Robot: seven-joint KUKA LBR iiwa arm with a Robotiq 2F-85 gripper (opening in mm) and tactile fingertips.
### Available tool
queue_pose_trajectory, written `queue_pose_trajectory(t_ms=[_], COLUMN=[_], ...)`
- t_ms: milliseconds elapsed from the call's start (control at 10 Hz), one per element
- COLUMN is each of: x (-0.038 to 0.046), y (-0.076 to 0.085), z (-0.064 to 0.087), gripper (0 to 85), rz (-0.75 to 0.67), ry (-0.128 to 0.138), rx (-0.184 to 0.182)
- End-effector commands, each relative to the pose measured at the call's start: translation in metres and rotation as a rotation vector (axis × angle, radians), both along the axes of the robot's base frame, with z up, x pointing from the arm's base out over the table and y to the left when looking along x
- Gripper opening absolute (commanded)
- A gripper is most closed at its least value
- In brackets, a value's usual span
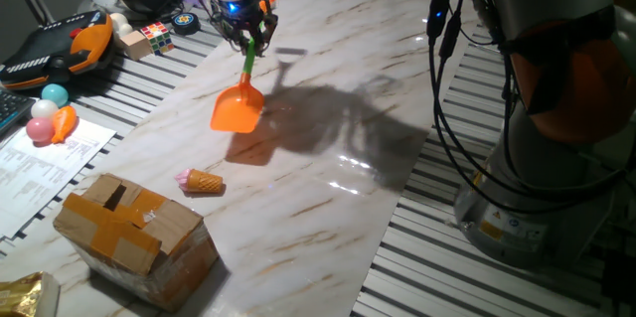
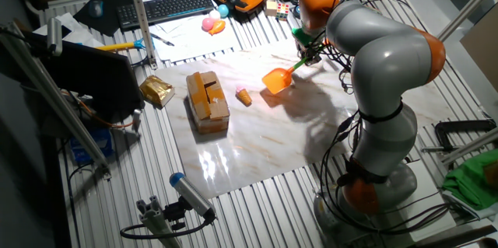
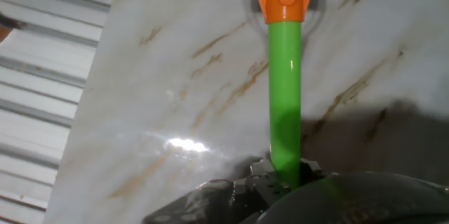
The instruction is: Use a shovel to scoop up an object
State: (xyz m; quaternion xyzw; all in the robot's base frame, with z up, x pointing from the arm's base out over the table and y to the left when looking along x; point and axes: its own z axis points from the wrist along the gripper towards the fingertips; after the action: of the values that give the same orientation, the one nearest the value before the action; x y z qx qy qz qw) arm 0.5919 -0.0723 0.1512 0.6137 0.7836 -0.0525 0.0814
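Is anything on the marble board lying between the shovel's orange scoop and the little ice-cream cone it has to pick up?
Nothing visible does. The gripper holds the shovel by its green shaft, scoop raised above the marble board. The cone lies on bare board nearer the front edge. The cardboard box sits beyond the cone, not between them.

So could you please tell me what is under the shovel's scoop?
The shovel hangs from the gripper over bare marble board and its shadow. The cone lies apart. The patch beneath the scoop is bare.
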Motion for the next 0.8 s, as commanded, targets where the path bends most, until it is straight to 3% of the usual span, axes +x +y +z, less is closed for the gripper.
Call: queue_pose_trajectory(t_ms=[0,100,500,700], x=[-0.0001,-0.0001,-0.0044,-0.0066], y=[0.0001,0.0003,-0.0023,0.0037], z=[0.0000,-0.0002,0.0006,0.0002], gripper=[0.7,0.7,0.7,0.7], rz=[-0.016,-0.033,-0.089,-0.098], ry=[-0.007,-0.015,-0.031,-0.033], rx=[-0.011,-0.025,-0.021,-0.033])
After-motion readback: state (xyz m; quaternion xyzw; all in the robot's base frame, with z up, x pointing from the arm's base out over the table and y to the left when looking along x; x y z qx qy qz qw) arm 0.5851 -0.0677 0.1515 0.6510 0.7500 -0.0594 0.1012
